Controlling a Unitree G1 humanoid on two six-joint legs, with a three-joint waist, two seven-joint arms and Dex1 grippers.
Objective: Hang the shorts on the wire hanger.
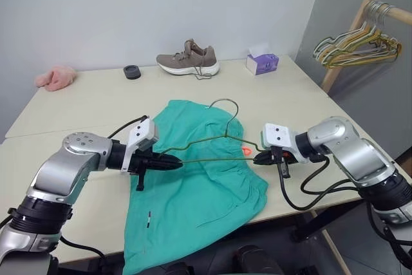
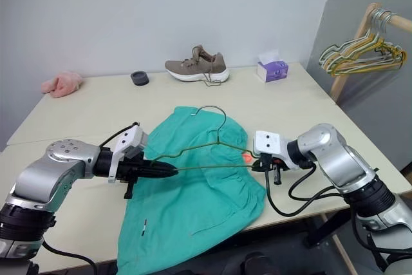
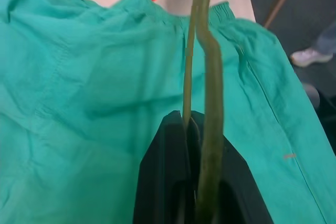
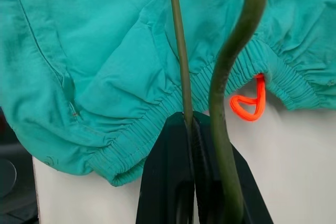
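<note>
- The shorts (image 1: 199, 191) lie spread flat in the lower middle of the left eye view, on the near part of the table (image 1: 84, 111), their lower end hanging past the front edge.
- Their gathered waistband faces right, and a small orange loop (image 4: 251, 103) pokes out from it.
- One wire hanger (image 1: 222, 134) is held over the shorts, its hook toward the back wall and its long bar running left to right across the fabric.
- The left gripper (image 1: 175, 164), at centre left, has its two black fingers pinched on the hanger's left end; the left wrist view shows the wire between the fingertips.
- The right gripper (image 1: 259, 158), at centre right, is clamped on the hanger's right end, just beside the orange loop.
- Along the back of the table, from left to right: one pink cloth (image 1: 56, 78), one small round black object (image 1: 132, 71), one brown shoe (image 1: 189, 60) and one purple tissue box (image 1: 262, 63).
- The tissue box holds white tissue, which sticks out of its top.
- In the upper right corner, a wooden rack (image 1: 351, 33) carries a bunch of coloured hangers (image 1: 357, 46); they overlap too closely to count.
</note>
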